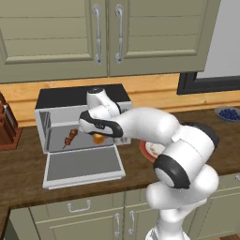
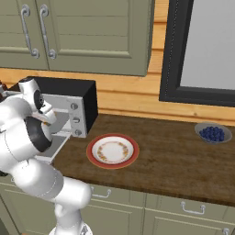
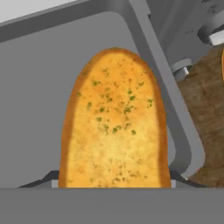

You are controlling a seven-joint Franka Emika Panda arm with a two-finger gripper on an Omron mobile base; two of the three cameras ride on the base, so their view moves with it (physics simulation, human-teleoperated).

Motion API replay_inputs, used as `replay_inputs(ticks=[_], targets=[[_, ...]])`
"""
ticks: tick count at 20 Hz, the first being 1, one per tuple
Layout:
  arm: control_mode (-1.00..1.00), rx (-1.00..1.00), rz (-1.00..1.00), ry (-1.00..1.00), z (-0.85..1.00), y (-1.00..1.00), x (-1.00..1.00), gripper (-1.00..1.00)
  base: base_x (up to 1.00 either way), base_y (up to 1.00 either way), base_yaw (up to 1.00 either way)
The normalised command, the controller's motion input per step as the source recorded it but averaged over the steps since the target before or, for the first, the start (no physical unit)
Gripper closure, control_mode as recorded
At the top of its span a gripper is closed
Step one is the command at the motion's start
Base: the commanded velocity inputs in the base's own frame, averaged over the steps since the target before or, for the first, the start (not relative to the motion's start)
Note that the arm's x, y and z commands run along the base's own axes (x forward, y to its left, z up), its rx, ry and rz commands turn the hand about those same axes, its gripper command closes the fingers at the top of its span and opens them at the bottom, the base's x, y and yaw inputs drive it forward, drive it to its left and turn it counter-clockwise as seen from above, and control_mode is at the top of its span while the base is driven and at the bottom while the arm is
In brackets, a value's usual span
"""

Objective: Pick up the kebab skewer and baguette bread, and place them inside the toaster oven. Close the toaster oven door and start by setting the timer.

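The toaster oven stands on the counter with its door dropped flat toward me. The kebab skewer lies on the floor of the oven, left of centre. My gripper hangs at the right side of the oven mouth, just above the door's hinge edge, shut on the baguette bread. In the hand view the golden, herb-flecked baguette bread points away from me over the grey door panel. Its sides hide most of my fingers.
A red-rimmed plate sits on the counter right of the oven. A bowl of blueberries stands far right. A knife block is left of the oven. The oven's knobs are close on the right of the bread.
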Motion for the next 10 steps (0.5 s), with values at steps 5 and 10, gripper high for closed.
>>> replay_inputs(ticks=[5, 10], targets=[[-1.0, 0.0, 0.0, 0.02, -0.27, 0.26, 0.26, 1.0, 0.0, 0.0, 0.0], [-1.0, 0.0, 0.0, 0.0, -0.11, 0.11, 0.17, 1.0, 0.0, 0.0, 0.0]])
